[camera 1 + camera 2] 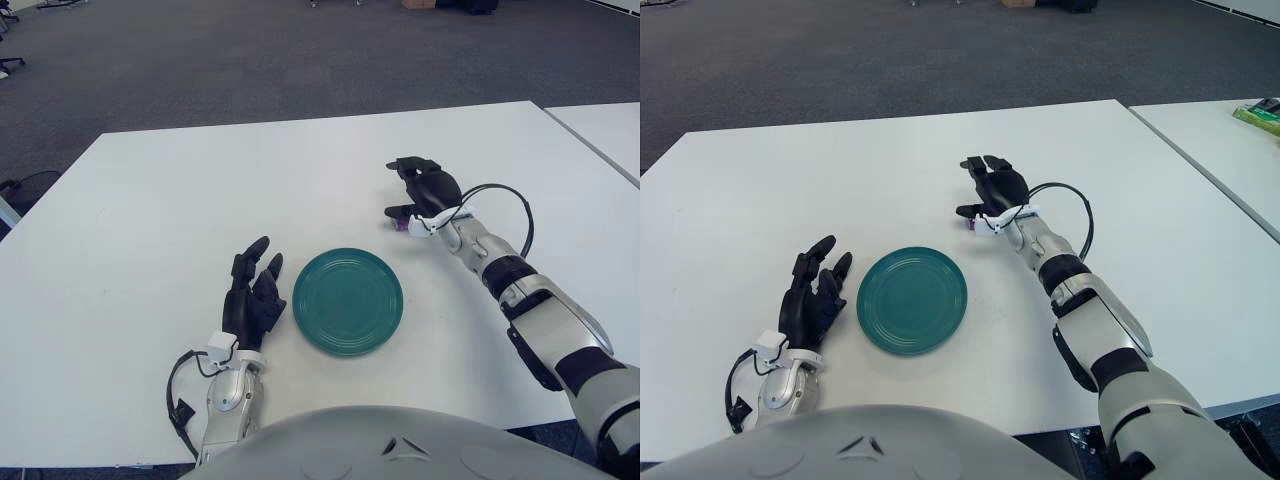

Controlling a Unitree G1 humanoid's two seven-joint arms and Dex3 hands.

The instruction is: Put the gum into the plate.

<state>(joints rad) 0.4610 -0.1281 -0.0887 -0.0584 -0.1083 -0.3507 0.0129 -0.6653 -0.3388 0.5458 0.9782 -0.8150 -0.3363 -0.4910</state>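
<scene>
My left hand [255, 295] shows just left of the plate [348, 301], fingers loosely spread and holding nothing; I leave it there because this job needs only one arm and it is clear of the path. The green plate sits near me in the middle of the white table [150, 210], bare inside, so the gum is not yet delivered. Further right and a little farther away, my right hand [425, 192] is held over the gum [402, 224]. Only a sliver of the purple pack peeks out on the table under the palm, to the right of the plate and apart from its rim. The fingers point level past it, spread open, thumb [396, 211] low on the near side, which I judge to be the setup for a pinch. They have not yet closed on the pack.
</scene>
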